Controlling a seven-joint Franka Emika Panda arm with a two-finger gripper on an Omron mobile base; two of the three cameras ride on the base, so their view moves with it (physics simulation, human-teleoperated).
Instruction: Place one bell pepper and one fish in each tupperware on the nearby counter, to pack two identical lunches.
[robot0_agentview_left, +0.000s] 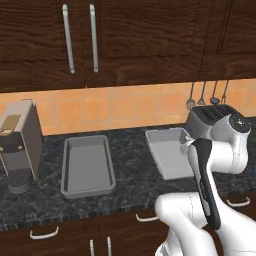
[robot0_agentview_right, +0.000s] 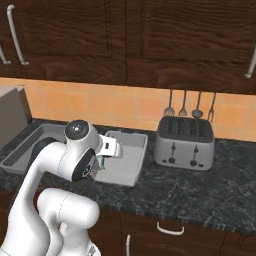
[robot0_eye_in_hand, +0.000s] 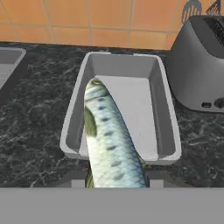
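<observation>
A silvery-green fish (robot0_eye_in_hand: 109, 140) hangs from the gripper (robot0_eye_in_hand: 114, 181), its scaly body running from the bottom of the hand view up over the near wall of the right-hand tupperware (robot0_eye_in_hand: 162, 105). The jaws are nearly closed and pinch the fish at its lower end; the finger tips themselves show on either side of its body. The head end of the fish reaches over the light-grey floor of that tray, though whether it touches the floor I cannot tell.

In the left base view the arm rises from the lower right and its wrist covers the near right corner of this tupperware (robot0_agentview_left: 167, 150). In the right base view a sliver of green shows below the wrist, at the tray's near wall (robot0_agentview_right: 131, 155).

A second tupperware (robot0_agentview_left: 87, 165) lies well apart to the left on the dark speckled worktop (robot0_agentview_left: 130, 165). A steel toaster (robot0_agentview_right: 184, 142) stands just beside the right-hand tray, with utensils (robot0_agentview_right: 190, 107) hanging on the orange tiled wall behind it. A coffee machine (robot0_agentview_left: 20, 145) stands at the far left of the worktop.
</observation>
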